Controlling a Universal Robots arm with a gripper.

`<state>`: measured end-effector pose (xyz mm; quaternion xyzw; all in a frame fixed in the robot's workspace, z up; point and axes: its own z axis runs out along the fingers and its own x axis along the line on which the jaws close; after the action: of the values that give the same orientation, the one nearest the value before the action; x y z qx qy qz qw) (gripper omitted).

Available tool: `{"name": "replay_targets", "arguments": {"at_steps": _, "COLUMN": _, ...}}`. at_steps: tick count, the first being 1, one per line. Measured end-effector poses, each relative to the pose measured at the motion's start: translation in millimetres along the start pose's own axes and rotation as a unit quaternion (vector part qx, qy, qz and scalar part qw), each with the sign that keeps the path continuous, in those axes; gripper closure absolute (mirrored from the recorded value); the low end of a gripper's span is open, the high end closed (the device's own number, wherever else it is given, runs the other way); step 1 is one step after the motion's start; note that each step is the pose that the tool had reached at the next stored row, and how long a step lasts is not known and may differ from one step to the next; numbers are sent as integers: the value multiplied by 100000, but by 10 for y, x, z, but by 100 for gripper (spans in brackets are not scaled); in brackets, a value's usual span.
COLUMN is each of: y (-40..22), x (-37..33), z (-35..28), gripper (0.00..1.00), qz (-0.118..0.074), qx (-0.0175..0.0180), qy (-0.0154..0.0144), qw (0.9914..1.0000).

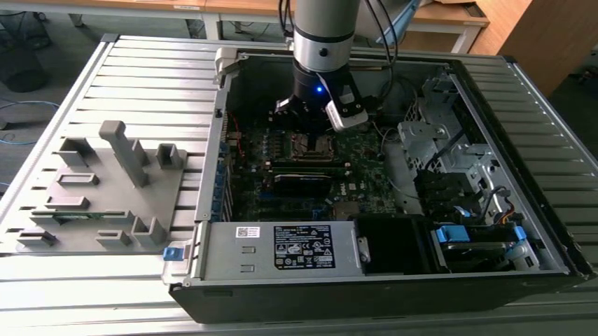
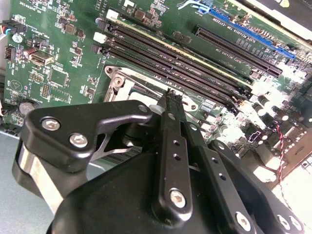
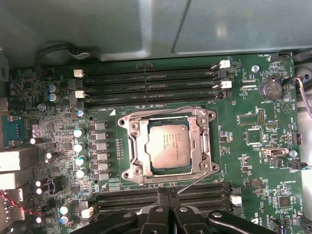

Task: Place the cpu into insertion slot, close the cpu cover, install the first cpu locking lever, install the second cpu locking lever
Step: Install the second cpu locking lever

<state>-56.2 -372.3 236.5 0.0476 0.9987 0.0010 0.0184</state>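
Pincer [image 3: 166, 199] sits with its fingers pressed together and nothing between them, as far as I can see in both wrist views. In the first wrist view the cpu [image 3: 166, 143] already lies flat in the slot [image 3: 136, 171], with the cover [image 3: 201, 127] down around it, its cut-out showing the grey chip top. A thin lever [image 3: 195, 182] runs slantwise from the socket's corner toward my fingertips, its free end just beside them. So the socket lies straight ahead of the tips, between two banks of long black card slots. In the exterior view the arm hangs over the board [image 1: 360, 150] inside the open case [image 1: 374, 294].
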Motion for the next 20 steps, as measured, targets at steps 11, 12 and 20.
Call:
{"name": "replay_targets", "arguments": {"at_steps": 11, "y": -5, "x": 45, "z": 21, "gripper": 89, "qz": 1, "qx": 7, "qy": -4, "qw": 100000}}
{"name": "replay_targets", "arguments": {"at_steps": 12, "y": -5, "x": 53, "z": 24, "gripper": 89, "qz": 1, "qx": 3, "qy": -8, "qw": 100000}}
{"name": "replay_targets", "arguments": {"at_steps": 20, "y": -7, "x": 67, "z": 30, "gripper": 89, "qz": 3, "qx": -3, "qy": -16, "qw": 100000}}
